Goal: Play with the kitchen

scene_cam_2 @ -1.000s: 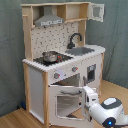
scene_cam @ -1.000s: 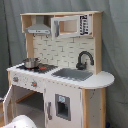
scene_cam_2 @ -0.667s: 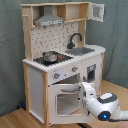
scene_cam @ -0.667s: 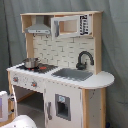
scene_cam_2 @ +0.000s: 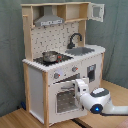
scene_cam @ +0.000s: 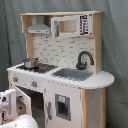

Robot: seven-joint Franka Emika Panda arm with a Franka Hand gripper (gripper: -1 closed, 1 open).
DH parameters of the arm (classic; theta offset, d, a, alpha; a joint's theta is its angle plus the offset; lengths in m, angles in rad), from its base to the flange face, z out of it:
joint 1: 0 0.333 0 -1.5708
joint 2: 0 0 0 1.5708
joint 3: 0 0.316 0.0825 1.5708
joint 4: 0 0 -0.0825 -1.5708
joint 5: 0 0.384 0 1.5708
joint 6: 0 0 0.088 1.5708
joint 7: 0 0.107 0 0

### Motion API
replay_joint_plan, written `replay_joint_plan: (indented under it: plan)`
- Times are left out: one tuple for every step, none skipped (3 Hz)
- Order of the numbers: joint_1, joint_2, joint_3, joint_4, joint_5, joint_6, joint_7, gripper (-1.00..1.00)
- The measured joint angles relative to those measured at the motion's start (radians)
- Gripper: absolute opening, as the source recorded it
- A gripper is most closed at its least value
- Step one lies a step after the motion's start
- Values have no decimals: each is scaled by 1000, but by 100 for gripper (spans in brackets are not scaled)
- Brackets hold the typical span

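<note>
Kitchen (scene_cam_2: 60,60) stood with a pot (scene_cam_2: 50,56) on its stove; the end effector (scene_cam_2: 81,86) was at the oven door (scene_cam_2: 63,97), not clenched.

In the first exterior view, the gripper shows at the left edge and a white stretch of the arm (scene_cam: 20,121) below it, cut off by the bottom-left corner. In the second exterior view the arm's end hides the gripper (scene_cam_2: 80,86) against the oven door (scene_cam_2: 65,99), so its contact with the door cannot be made out. The kitchen (scene_cam_2: 60,55) loses its base behind the arm here. The pot's (scene_cam_2: 49,56) contents are too blurred to tell.
</note>
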Motion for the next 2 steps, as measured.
replay_joint_plan:
  plan:
    - [-69,0,-7,0,0,66,-32,100]
    - [-133,0,-23,0,0,136,-73,100]
